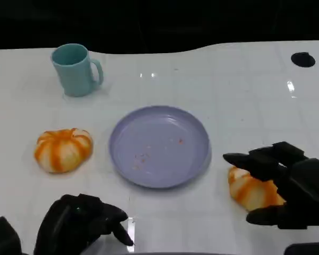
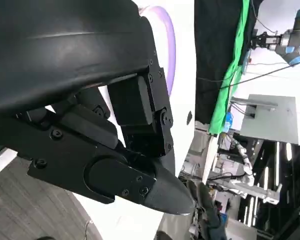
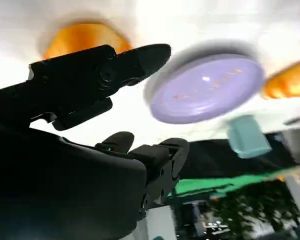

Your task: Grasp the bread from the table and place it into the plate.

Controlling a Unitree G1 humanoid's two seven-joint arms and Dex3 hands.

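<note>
Right hand (image 1: 287, 183) at lower right, fingers spread above bread (image 1: 250, 190), which lies on the table (image 1: 239, 90) just right of the plate (image 1: 159, 146); firm grip not confirmed. My left hand (image 1: 80, 226) at lower left, fingers curled in, holding nothing. Second bread (image 1: 63, 150) at left; cup (image 1: 74, 70) at upper left.
</note>
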